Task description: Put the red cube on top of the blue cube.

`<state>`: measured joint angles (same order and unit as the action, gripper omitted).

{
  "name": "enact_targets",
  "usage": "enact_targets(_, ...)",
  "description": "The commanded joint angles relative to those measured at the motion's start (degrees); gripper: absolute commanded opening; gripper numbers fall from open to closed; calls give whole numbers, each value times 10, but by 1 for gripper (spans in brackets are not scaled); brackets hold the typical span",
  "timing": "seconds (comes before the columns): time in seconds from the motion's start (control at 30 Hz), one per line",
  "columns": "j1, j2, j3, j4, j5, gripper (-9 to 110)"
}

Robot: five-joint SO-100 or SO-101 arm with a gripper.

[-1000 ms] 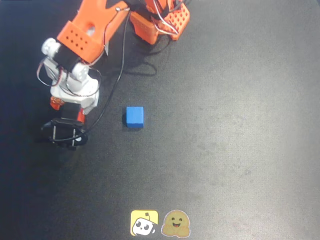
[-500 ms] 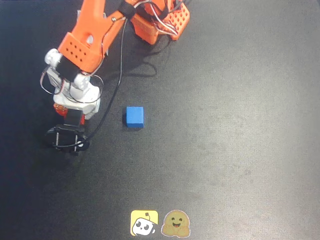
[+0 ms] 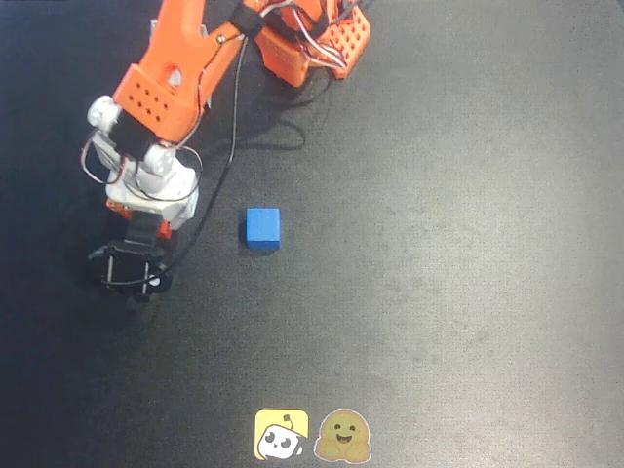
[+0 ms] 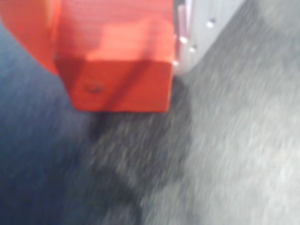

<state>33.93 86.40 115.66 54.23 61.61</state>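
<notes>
The red cube [image 4: 119,79] fills the top of the wrist view, held between an orange finger [image 4: 28,33] on its left and a pale finger [image 4: 206,28] on its right, just over the dark mat. My gripper [image 4: 117,51] is shut on it. In the overhead view the gripper [image 3: 136,224] sits at the left under the white wrist, and the red cube is hidden there. The blue cube [image 3: 262,226] lies alone on the mat, a short way to the gripper's right.
The orange arm base [image 3: 312,44] with its cables stands at the top centre of the overhead view. Two small stickers [image 3: 312,435] lie near the bottom edge. Dark mat [image 3: 439,253] spreads to the right of the blue cube.
The wrist has turned and shifted slightly right and down a little, with the black camera mount following. The blue cube has stayed put.
</notes>
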Motion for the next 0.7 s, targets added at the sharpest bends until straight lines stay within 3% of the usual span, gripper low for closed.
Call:
enact_targets(0.0,-12,55,-46,35,13,6)
enact_targets(0.27,-44,94,-132,128,25,7)
enact_targets(0.67,-162,175,-113,147,100,7)
